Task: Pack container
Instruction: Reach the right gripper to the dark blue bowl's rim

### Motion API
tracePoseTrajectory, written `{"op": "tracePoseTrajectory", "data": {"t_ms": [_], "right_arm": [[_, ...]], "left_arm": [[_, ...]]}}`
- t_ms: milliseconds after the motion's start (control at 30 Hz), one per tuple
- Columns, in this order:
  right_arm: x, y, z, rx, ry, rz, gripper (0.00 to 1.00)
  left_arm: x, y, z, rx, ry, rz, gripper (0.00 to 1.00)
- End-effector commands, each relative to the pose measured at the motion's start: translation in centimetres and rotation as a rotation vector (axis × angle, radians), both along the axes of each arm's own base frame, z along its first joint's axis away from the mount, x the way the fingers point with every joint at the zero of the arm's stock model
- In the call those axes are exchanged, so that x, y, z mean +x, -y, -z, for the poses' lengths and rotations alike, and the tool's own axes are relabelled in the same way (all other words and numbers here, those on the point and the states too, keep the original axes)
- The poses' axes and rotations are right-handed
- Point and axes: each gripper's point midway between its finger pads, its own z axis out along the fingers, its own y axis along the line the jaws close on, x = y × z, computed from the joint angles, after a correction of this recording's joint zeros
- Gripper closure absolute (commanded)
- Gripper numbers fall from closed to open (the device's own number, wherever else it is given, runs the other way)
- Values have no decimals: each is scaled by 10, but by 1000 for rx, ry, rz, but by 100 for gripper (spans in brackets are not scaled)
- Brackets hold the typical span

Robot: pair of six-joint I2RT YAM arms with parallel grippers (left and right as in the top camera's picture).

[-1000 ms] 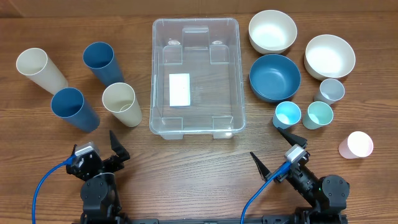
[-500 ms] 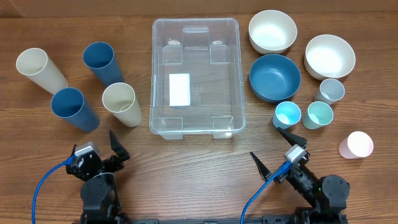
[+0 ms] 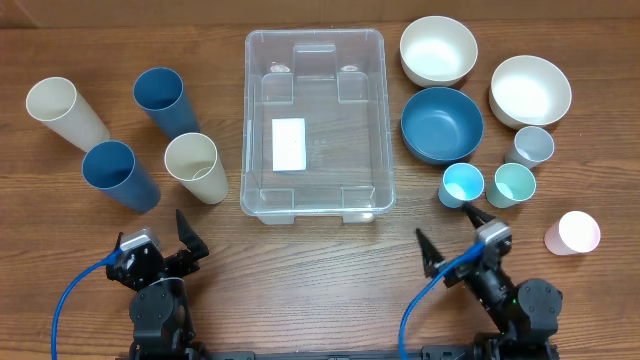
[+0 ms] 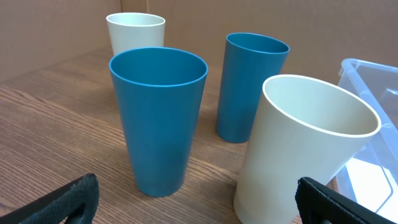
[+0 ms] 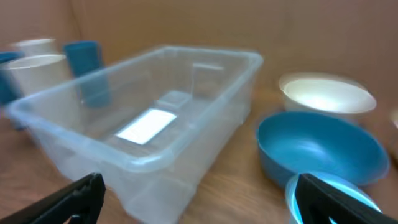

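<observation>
The clear plastic container (image 3: 314, 120) stands at the table's middle back, empty, with a white label (image 3: 289, 143) on its bottom. It also shows in the right wrist view (image 5: 149, 130) and at the right edge of the left wrist view (image 4: 373, 124). My left gripper (image 3: 158, 238) is open and empty near the front left, facing a blue tumbler (image 4: 158, 118) and a cream tumbler (image 4: 301, 149). My right gripper (image 3: 452, 233) is open and empty at the front right, between the container and a small light-blue cup (image 3: 462, 184).
Left of the container stand two blue tumblers (image 3: 162, 100) (image 3: 115, 172) and two cream tumblers (image 3: 60, 110) (image 3: 195, 165). Right of it are two white bowls (image 3: 438, 50) (image 3: 530, 90), a blue bowl (image 3: 441, 124), and small grey (image 3: 532, 146), teal (image 3: 514, 184) and pink (image 3: 572, 233) cups.
My right gripper has shifted a little to the right and turned away from the container. The left arm and the objects have not moved.
</observation>
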Motion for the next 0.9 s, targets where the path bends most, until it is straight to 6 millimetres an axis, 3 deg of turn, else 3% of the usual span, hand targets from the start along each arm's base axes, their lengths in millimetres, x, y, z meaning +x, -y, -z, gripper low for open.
{"op": "tracePoseTrajectory", "data": {"t_ms": [0,133,367,667,867], "right_arm": [[6,38,-15,62,-88,254,0],[8,50,-41,49,-99,320,0],[29,51,-91,40,-166,325,0],[84,48,-117,-19,-504,303,0],[127,27,-136,16,-549,172,0]], "left_arm": [[-2,-4,0,22,-5,-20,0],[-2,-4,0,22,-5,-20,0],[-2,-4,0,22,-5,-20,0],[-2,-4,0,22,-5,-20,0],[-2,-4,0,22,-5,-20,0]]}}
